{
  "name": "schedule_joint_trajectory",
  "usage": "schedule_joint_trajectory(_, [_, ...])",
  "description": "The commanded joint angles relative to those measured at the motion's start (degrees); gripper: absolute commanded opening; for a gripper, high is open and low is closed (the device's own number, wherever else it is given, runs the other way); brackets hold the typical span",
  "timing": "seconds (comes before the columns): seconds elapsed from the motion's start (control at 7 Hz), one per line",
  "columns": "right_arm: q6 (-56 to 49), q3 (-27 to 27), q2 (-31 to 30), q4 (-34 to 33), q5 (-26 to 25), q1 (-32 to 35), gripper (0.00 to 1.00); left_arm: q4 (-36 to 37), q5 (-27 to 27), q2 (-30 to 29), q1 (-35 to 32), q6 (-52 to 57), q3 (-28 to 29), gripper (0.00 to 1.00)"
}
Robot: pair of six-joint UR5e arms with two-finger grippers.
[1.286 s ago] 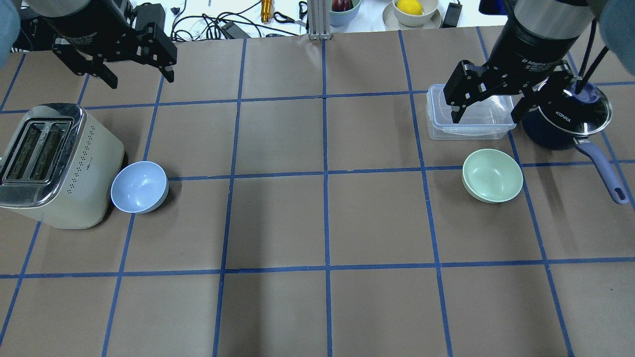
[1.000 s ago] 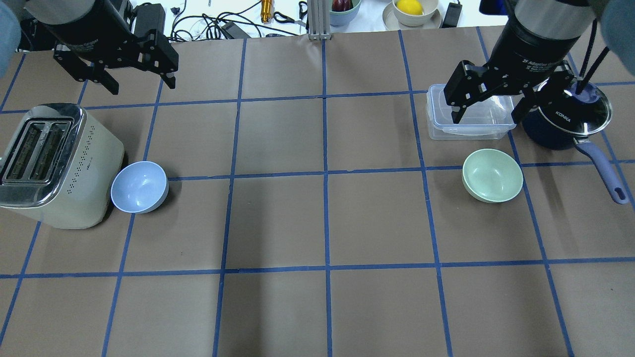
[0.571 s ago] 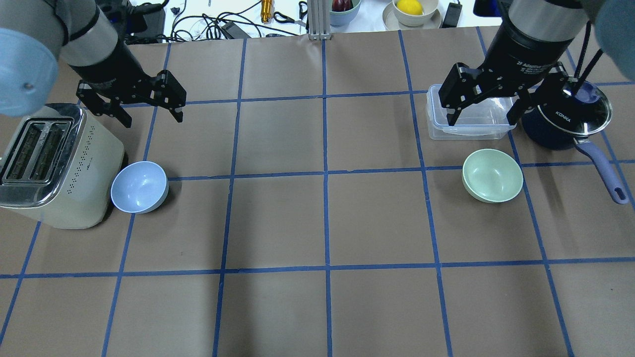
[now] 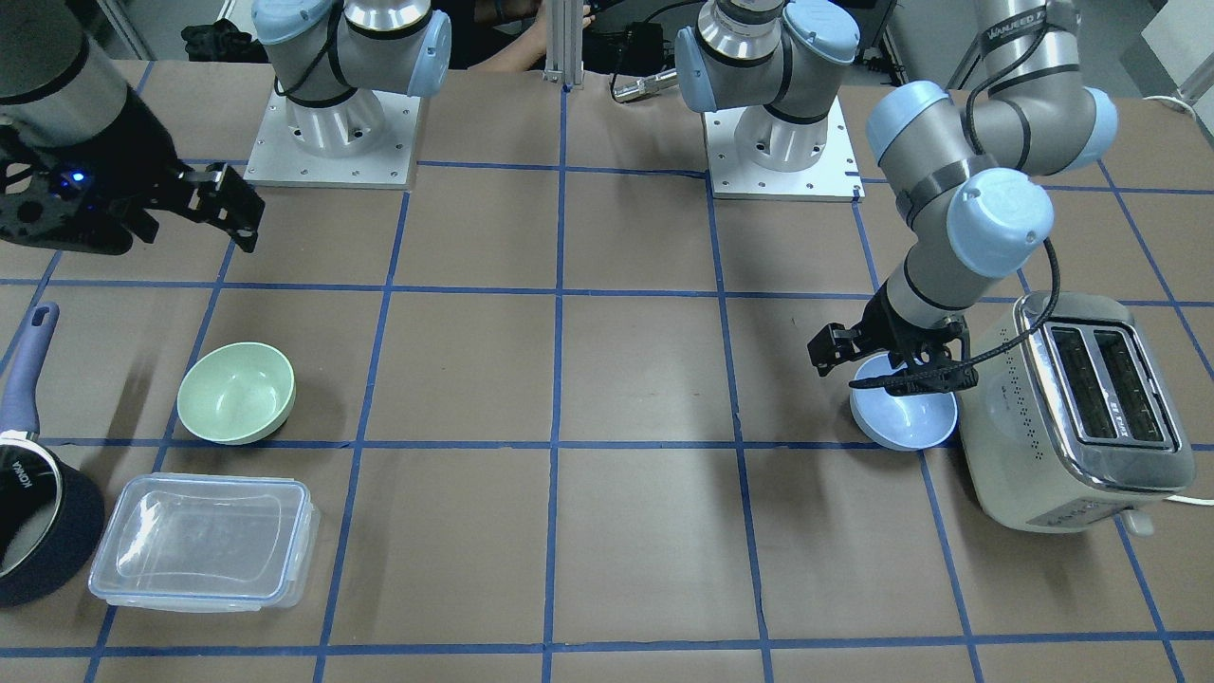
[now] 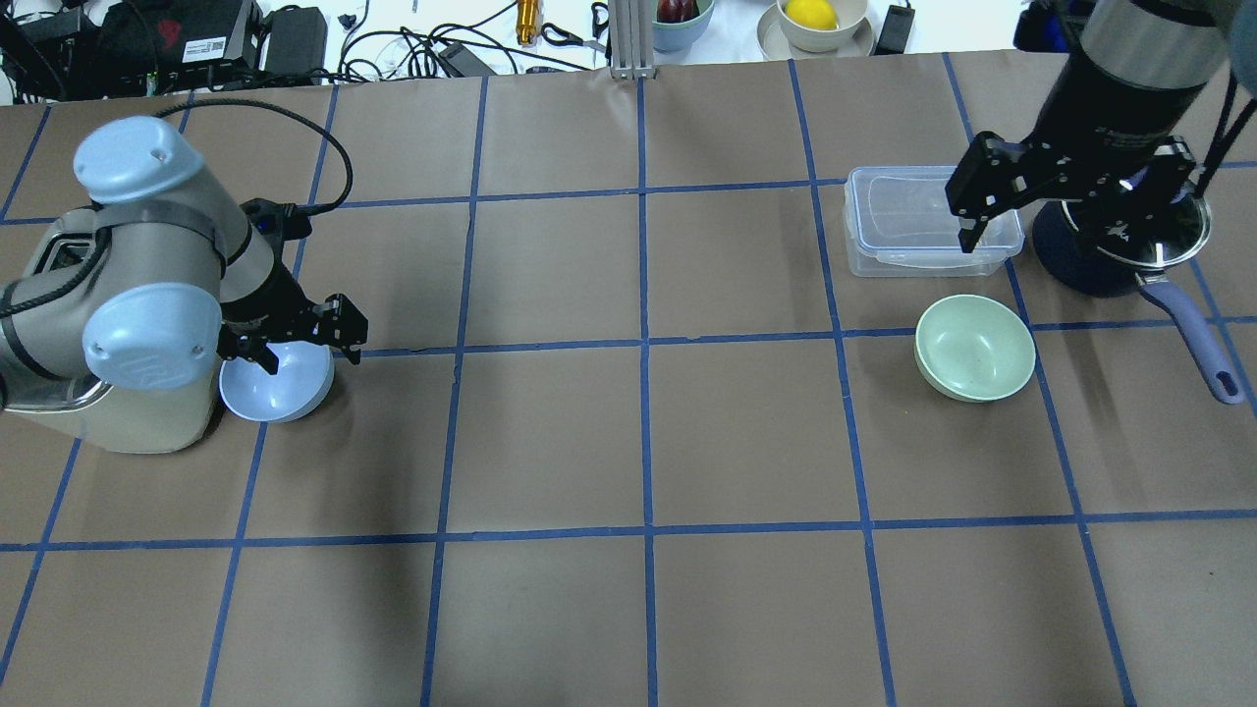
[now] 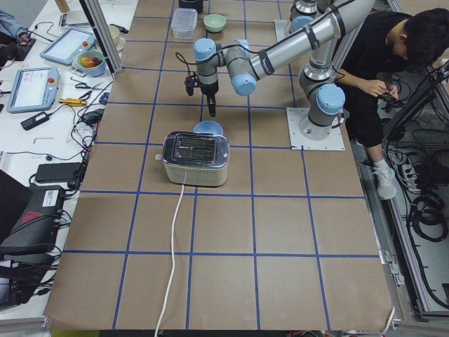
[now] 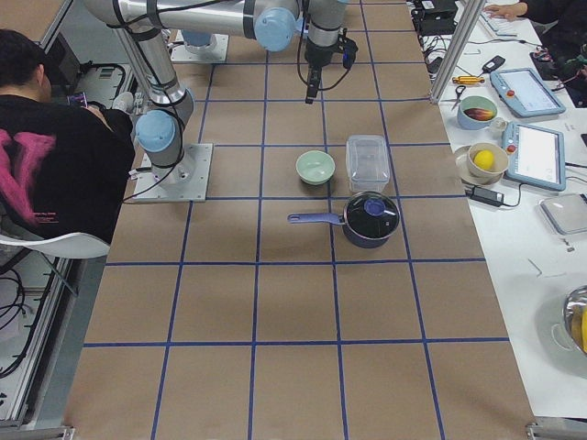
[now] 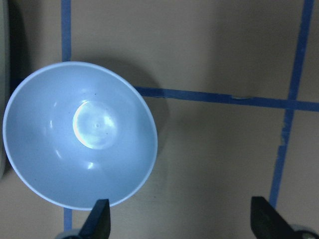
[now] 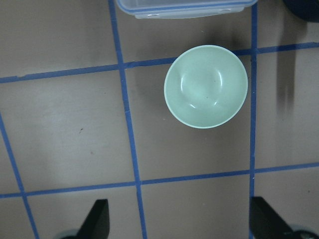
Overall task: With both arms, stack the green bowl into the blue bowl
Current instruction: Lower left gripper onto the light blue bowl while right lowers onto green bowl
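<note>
Blue bowl (image 8: 79,134) reads as smooth plastic with a soft sheen, a glare spot bright on its floor, and the green bowl (image 9: 206,85) is just as smooth but nearly matt. The table (image 5: 550,442) wears dull brown paper crossed by blue tape (image 5: 643,295). The toaster (image 4: 1072,417) pairs a cream satin shell with mirror-bright chrome, the container (image 4: 204,541) is clear glossy plastic, and the saucepan (image 5: 1080,275) is dark with a shiny metal-rimmed lid.

Bowl (image 4: 906,422) beside toaster (image 4: 1081,446); 2nd bowl (image 4: 235,392) nr container (image 4: 204,541), robot-side.
</note>
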Motion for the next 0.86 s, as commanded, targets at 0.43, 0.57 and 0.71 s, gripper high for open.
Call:
schedule_joint_trajectory(0.43, [-14.64, 17.5, 9.99, -31.51, 0.07, -10.79, 1.0, 8.41, 2.51, -7.66, -0.59, 2.1, -1.15, 0.0])
schedule_joint_trajectory(0.57, [-14.47, 18.4, 10.79, -32.44, 0.06, -10.79, 1.0, 8.49, 2.51, -6.96, -0.86, 2.18, -0.8, 0.0])
schedule_joint_trajectory(0.71, [-14.64, 18.41, 12.37, -32.54, 0.24, -10.79, 1.0, 8.32, 2.59, -5.91, -1.38, 2.1, -0.53, 0.0])
